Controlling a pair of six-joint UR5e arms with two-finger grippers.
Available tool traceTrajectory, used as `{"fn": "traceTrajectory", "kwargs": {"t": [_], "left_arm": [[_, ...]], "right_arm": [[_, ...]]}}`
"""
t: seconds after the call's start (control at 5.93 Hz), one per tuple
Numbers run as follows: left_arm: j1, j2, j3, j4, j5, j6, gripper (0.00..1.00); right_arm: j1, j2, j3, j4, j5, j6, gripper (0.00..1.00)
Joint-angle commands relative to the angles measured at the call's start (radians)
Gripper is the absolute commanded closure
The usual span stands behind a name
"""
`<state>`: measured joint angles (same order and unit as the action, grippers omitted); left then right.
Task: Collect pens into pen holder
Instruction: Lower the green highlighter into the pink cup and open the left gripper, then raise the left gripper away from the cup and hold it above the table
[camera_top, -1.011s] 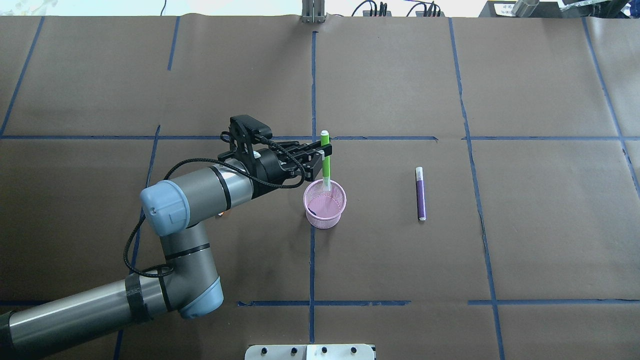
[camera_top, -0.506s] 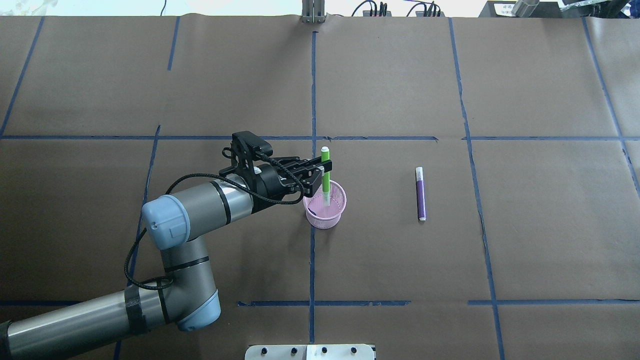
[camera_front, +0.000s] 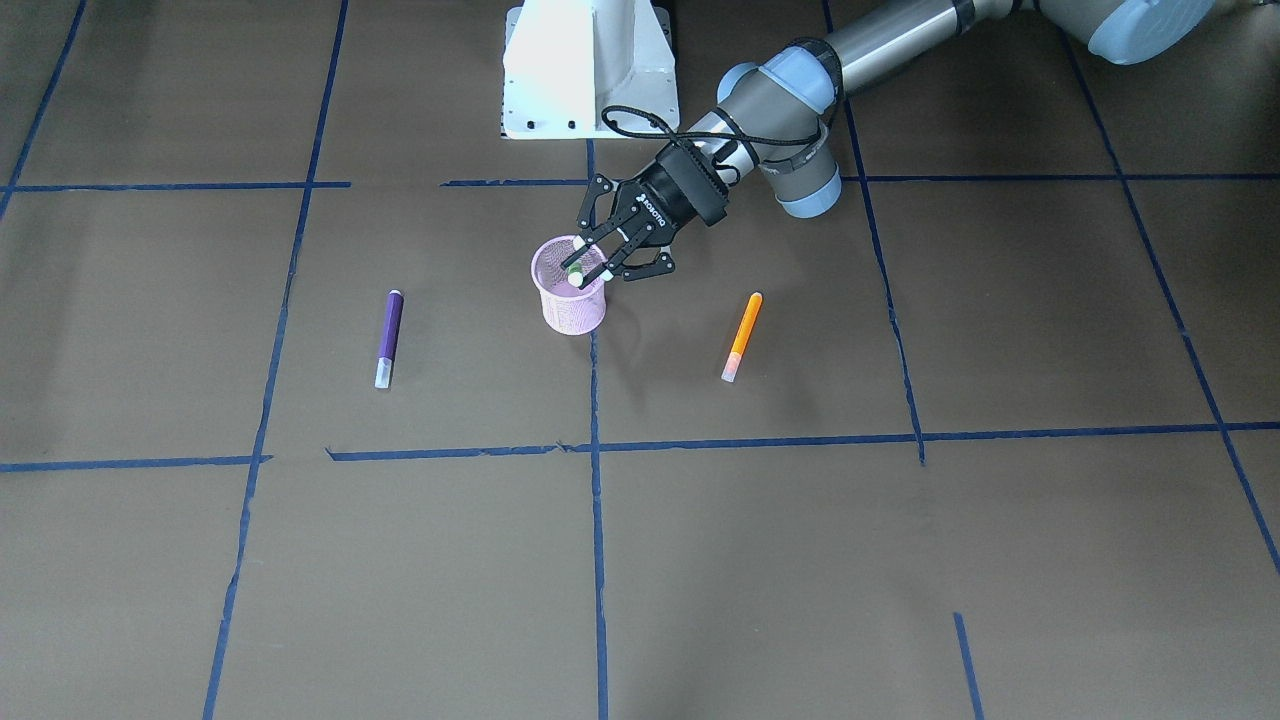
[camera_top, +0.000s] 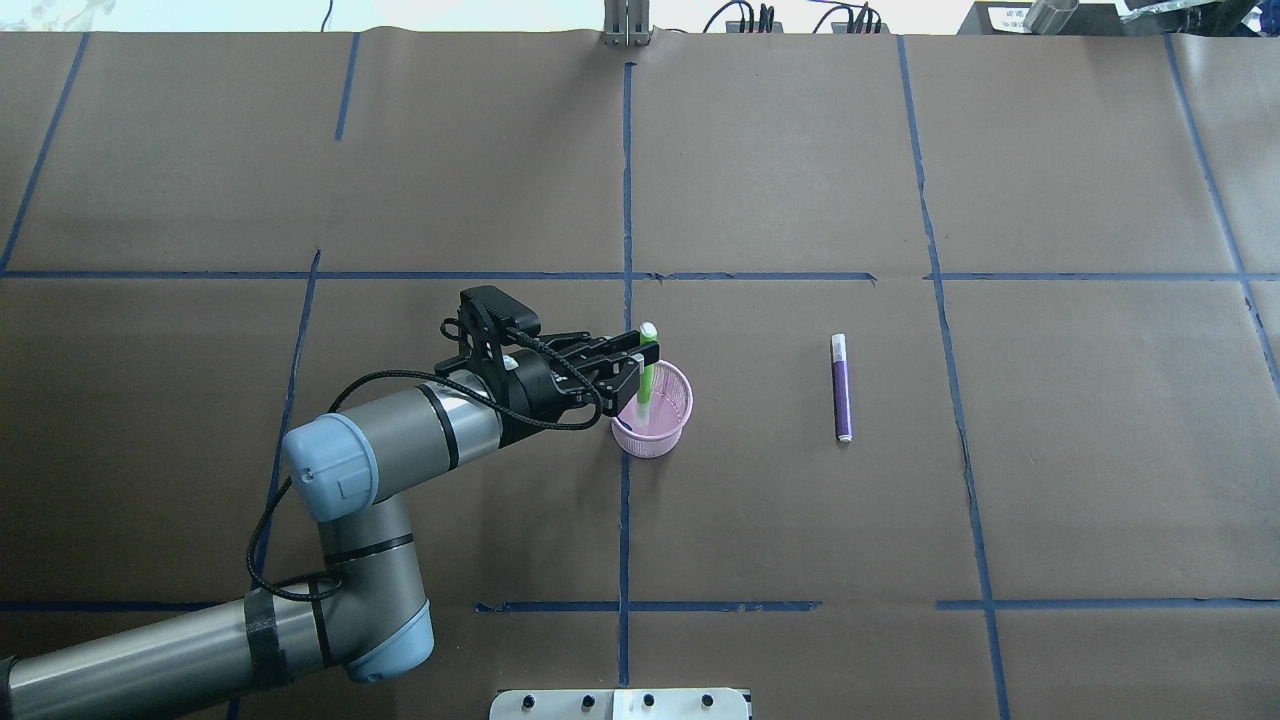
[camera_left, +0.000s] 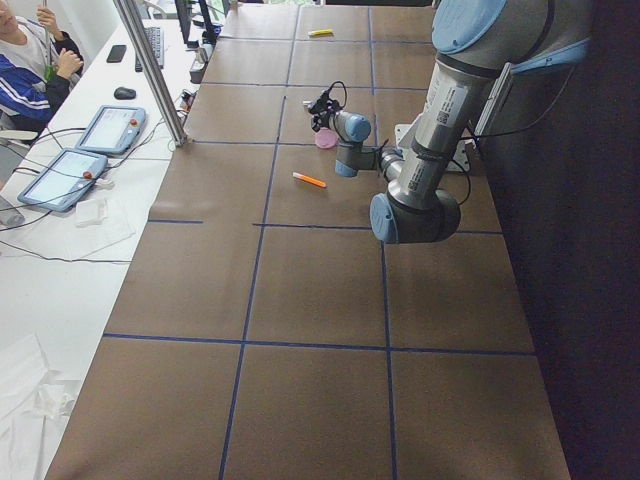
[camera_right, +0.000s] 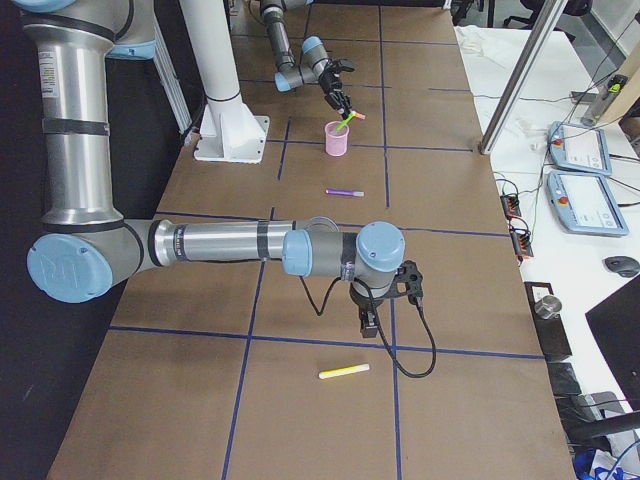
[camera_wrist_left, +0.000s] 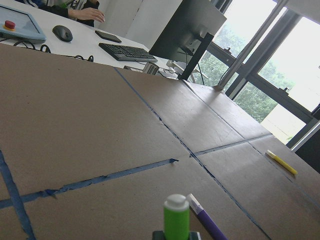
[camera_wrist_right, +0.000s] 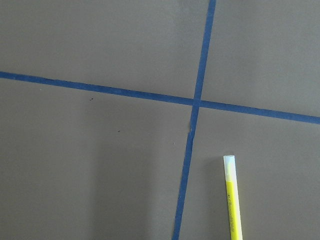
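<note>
Now the step in hand looks like the release. The left tool (camera_top: 641, 356) is pinching the green pen (camera_top: 645, 388) just under its pale cap end. It holds the pen close to upright, with the lower part already inside the pink pen holder (camera_top: 655, 443).

To do this well, I judge the tool should sink only a little further, stopping with its fingers above the rim so they do not knock the light mesh cup. Then it should spread the jaws gently and lift straight up. A sideways pull could drag the cap end and tip the holder. Whether the pen's lower tip touches the cup's floor cannot be told, so a short drop is possible and probably harmless.

The holder stands directly beneath the fingertips, on a blue tape line of the worktop (camera_top: 800, 520). The tool reaches over its rim from the robot's left.

3 pens lie flat, so 1 of 4 is nearly in. The purple pen (camera_top: 841, 390) is well apart on the holder's right. The orange pen (camera_front: 741, 335) is on its left, nearer and beside the arm.

The right tool (camera_right: 367, 325) hangs over the worktop's far end near a yellow pen (camera_wrist_right: 232, 200). Whether it is spread or pressed together, I cannot tell.
</note>
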<state>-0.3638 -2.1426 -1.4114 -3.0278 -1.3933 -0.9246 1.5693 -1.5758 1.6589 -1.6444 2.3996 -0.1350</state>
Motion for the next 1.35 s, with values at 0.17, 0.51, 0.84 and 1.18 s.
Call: {"fn": "traceTrajectory", "kwargs": {"t": [0.17,0.51,0.84,1.18], "left_arm": [[0.002,-0.003,-0.018,0.016,0.008,-0.002,0.12],[-0.071,0.006,-0.049,0.065,-0.031,0.000,0.00],[-0.237,0.006,-0.221,0.536,-0.226,-0.002,0.00],[-0.296,0.016,-0.238,0.615,-0.329,-0.002,0.00]], "right_arm": [[0.000,0.000,0.005,0.002,0.001,-0.002,0.00],[0.000,0.008,-0.004,0.002,-0.005,-0.005,0.00],[-0.003,0.003,-0.037,0.008,-0.011,-0.008,0.00],[-0.047,0.000,-0.254,0.363,-0.019,-0.002,0.00]]}}
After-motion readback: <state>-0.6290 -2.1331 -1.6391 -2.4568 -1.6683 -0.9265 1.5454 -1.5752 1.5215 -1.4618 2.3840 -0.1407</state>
